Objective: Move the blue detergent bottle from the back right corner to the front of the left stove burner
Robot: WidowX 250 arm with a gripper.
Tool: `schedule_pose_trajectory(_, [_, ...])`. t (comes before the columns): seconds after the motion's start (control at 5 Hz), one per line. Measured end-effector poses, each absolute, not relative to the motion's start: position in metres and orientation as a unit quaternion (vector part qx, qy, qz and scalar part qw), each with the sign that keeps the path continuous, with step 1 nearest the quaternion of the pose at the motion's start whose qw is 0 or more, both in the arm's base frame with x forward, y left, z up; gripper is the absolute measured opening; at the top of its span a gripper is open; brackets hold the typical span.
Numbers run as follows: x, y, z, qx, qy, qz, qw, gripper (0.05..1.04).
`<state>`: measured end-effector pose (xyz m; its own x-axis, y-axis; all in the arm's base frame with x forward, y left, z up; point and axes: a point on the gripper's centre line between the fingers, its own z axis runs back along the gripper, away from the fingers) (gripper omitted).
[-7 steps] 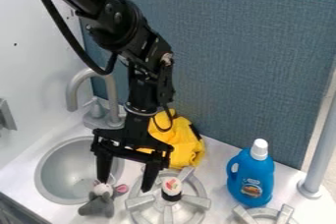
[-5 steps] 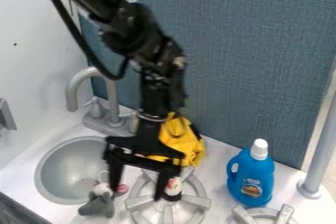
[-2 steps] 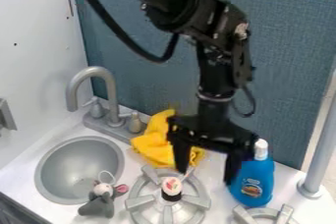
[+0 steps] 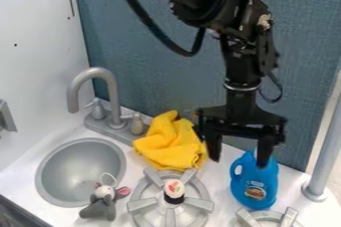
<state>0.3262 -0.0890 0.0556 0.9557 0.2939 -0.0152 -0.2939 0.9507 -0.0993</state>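
Note:
The gripper [image 4: 238,161] hangs open over the back of the counter, between a yellow cloth [image 4: 166,142] on its left and a blue detergent bottle [image 4: 254,181] on its right. One finger overlaps the bottle's top from this angle; contact cannot be told. Nothing is between the fingers. A sushi-like piece with a black band [image 4: 174,191] stands on the stove burner [image 4: 142,205]. A grey plush mouse with pink ears [image 4: 100,206] lies by the sink's front right edge.
The round sink [image 4: 61,173] is at the left, with a grey faucet [image 4: 93,74] behind it. A grey post [image 4: 326,149] rises at the right. Another burner [image 4: 266,217] is at the front edge, and a blue panel [image 4: 160,52] stands behind.
From above the mouse and the left burner, the gripper has moved right to beside the bottle, and lately a little up. The yellow cloth has come into fuller view. The objects have stayed put.

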Motion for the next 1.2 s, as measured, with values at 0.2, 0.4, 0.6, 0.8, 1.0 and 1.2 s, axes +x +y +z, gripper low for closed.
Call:
schedule_pose_trajectory(0.2, [0.346,-0.090,0.047,-0.039,0.003,0.161,0.986,1.001])
schedule_pose_trajectory(0.4, [0.363,-0.090,0.036,-0.021,0.011,0.159,0.987,1.001])
schedule_pose_trajectory(0.6, [0.373,-0.088,0.029,-0.002,0.012,0.169,0.986,1.001])
schedule_pose_trajectory(0.8, [0.378,-0.098,0.026,0.003,0.011,0.160,0.987,1.001])
schedule_pose_trajectory(1.0, [0.386,-0.102,0.019,0.006,0.013,0.161,0.987,1.001])
schedule_pose_trajectory(1.2, [0.387,-0.103,0.015,0.005,0.011,0.166,0.986,1.001])
